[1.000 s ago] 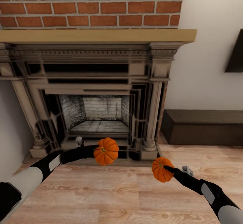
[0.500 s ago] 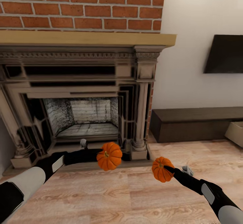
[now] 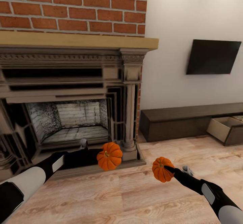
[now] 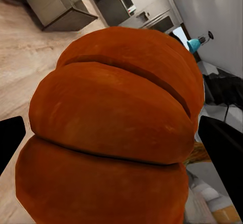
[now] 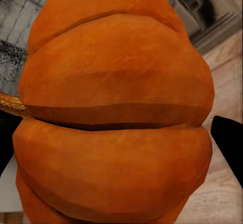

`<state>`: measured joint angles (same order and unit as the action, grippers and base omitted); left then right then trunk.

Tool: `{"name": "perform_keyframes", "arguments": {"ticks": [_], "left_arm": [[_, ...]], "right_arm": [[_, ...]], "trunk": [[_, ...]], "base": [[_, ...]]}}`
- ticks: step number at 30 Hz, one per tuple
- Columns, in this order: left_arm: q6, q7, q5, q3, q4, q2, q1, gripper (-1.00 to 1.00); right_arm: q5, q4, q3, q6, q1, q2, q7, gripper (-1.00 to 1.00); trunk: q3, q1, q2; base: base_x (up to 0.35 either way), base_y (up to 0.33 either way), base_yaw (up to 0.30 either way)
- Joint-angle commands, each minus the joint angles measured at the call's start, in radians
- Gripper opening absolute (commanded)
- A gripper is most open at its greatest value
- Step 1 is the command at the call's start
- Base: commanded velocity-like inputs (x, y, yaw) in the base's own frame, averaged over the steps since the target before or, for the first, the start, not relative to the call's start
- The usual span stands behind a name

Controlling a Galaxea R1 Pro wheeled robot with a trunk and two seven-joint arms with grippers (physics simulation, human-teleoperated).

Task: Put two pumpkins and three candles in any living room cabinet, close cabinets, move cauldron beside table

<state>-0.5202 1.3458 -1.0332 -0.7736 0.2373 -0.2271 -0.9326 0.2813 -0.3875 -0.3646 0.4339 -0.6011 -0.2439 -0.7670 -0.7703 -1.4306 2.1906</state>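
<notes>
Gripper (image 3: pixel 101 155) on pumpkin (image 3: pixel 109 156)

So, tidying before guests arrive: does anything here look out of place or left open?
Yes. A drawer of the cabinet at the far right stands pulled out, its pale inside showing. Also, two pumpkins are off the floor, one in the left claw, one in the right claw.
</notes>
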Motion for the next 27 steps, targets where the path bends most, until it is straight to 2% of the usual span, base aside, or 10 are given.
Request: {"name": "perform_keyframes", "arguments": {"ticks": [1,27], "left_arm": [[0.0,0.0,-0.001,0.005,0.0,0.0,0.0,-1.0],[0.0,0.0,-0.001,0.005,0.002,0.0,0.0,-1.0]], "right_arm": [[0.005,-0.001,-0.002,0.002,0.0,0.0,0.0,-1.0],[0.004,0.002,-0.002,0.002,0.0,0.0,0.0,-1.0]], "trunk": [[0.001,0.0,0.0],[0.032,0.0,0.0]], "base": [[0.0,0.0,-0.229],[0.0,0.0,-0.228]]}}
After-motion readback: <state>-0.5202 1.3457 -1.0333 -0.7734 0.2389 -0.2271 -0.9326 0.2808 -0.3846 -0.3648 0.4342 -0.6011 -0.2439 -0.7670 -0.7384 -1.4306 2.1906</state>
